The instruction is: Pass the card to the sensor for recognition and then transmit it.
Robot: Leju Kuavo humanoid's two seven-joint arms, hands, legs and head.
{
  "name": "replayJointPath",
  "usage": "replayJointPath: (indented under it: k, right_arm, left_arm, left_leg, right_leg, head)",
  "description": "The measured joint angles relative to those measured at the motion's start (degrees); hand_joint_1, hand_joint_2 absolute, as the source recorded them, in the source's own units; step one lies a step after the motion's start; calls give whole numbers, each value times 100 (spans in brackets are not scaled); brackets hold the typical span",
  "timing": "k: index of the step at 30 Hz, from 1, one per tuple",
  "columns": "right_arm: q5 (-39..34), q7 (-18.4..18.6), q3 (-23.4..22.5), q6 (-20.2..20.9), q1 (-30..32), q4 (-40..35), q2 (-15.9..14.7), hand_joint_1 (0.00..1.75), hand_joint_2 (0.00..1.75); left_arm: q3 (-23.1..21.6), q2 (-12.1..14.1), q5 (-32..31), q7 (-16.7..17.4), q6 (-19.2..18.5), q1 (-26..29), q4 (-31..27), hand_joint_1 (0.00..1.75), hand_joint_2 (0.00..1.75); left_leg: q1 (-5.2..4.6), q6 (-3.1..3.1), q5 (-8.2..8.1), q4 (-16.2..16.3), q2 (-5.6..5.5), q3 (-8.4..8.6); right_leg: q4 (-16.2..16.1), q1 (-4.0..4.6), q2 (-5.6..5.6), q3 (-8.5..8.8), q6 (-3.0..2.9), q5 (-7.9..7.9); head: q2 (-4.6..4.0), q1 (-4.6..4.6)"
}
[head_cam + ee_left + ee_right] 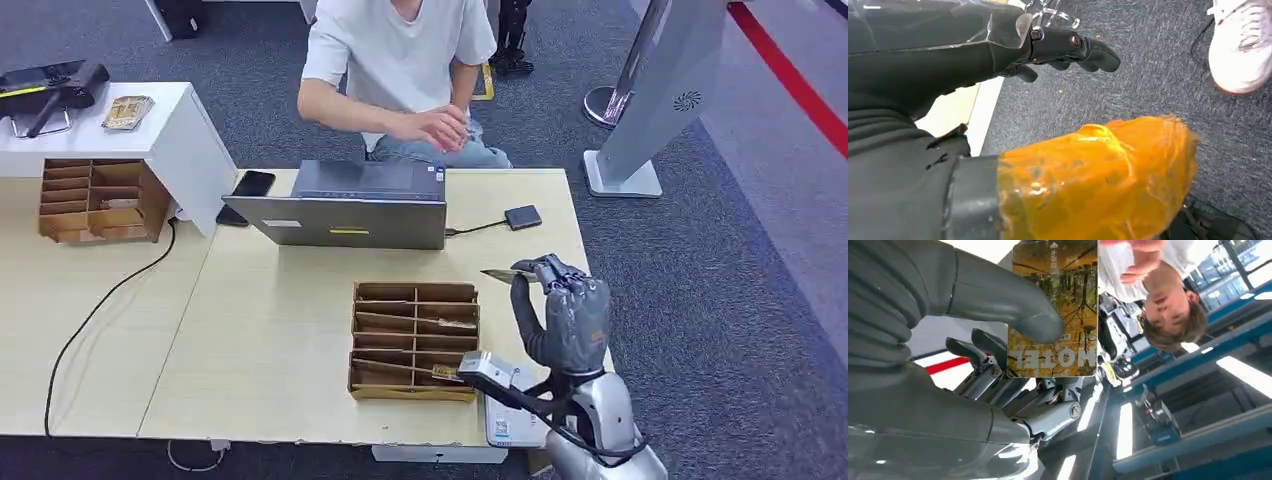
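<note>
The right hand [568, 318] is up over the near right part of the bench [270, 330], palm raised, and it has the card [508, 274] pinched at its fingertips, the card edge-on and roughly level in the head view. From the right wrist view the card [1055, 310] shows its face: a yellow-and-brown autumn picture with the word HOTEL printed on it, the thick grey thumb [1013, 300] pressed across its front and the darker fingers [998, 375] behind it. So that hand is clamped on the card, held in the air, clear of the bench top.

Ahead of the hand and a little farther back on the bench lies the sensor [523, 217], a small dark pad on a cable running to the laptop [345, 205]. Just left of the hand sits a brown divided card tray [414, 340], with a card lying in 1 of its near slots.

The left hand [1063, 47] hangs low beside the bench edge over grey carpet, dark fingers loosely curled, nothing in them.

A person [400, 60] sits behind the laptop, a hand raised.
</note>
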Motion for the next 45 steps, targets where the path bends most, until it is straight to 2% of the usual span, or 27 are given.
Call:
replayJointPath:
  k: [9,19,28,29,30,31,32,33,42,43,45]
  right_arm:
    - [-37,-20,33,11,-238,118,87,175,175]
    - [-127,0,149,164,-900,420,284,175,175]
    - [-153,194,238,535,-1548,985,476,175,175]
    - [-164,221,264,566,-1596,1049,496,168,175]
    - [-166,225,280,595,-1633,1097,518,143,175]
    - [-168,229,297,601,-1665,1145,535,56,175]
    - [-168,240,310,612,-1693,1184,555,56,175]
    - [-181,271,330,621,-1724,1226,579,3,175]
    - [-477,258,455,678,-1786,1405,715,0,175]
    - [-540,234,466,695,-1787,1410,726,0,0]
    - [-645,192,496,717,-1786,1419,734,0,0]
  left_arm:
    - [0,15,-2,0,0,-2,0,0,0]
    - [0,17,-28,7,4,-2,0,0,0]
    - [-2,26,-50,9,-4,-3,0,0,0]
    - [-2,26,-50,9,-7,-3,0,0,0]
    - [-2,26,-50,9,-11,-3,0,0,0]
    - [-2,26,-50,9,-20,-2,0,0,0]
    - [-2,26,-50,9,-22,-2,0,0,0]
    - [-2,28,-50,9,-33,-2,0,0,0]
    - [-2,46,-39,42,-44,-3,0,0,0]
    - [-2,46,-31,44,-42,-2,0,0,0]
    - [-2,48,-24,44,-42,-3,0,0,0]
  left_leg:
    - [0,0,-1,0,-1,-3]
    - [1,-3,5,0,-2,-1]
    - [1,-3,5,0,-2,-1]
    - [1,-3,5,0,-2,-1]
    - [1,-3,5,0,-2,-1]
    - [2,-4,5,0,-3,-2]
    - [2,-4,5,0,-3,-2]
    - [2,-4,5,0,-3,-2]
    - [1,-4,5,0,-3,-2]
    - [1,-4,5,0,-3,-2]
    - [1,-4,5,0,-3,-2]
  right_leg:
    - [0,0,-1,-1,0,0]
    - [1,0,-1,0,-1,1]
    - [2,0,0,0,-1,1]
    - [2,0,0,0,-1,1]
    - [2,0,-1,-1,-1,1]
    - [2,0,-1,0,-1,1]
    - [2,0,-1,0,-1,1]
    - [3,0,-1,-1,-1,1]
    - [2,0,-1,-1,-1,1]
    - [2,0,-1,-1,-1,1]
    - [2,0,-1,-1,-1,1]
  head:
    - [0,0]
    - [0,0]
    - [0,0]
    - [0,0]
    - [0,2]
    - [0,0]
    - [0,2]
    - [0,0]
    - [0,0]
    - [0,2]
    - [0,0]
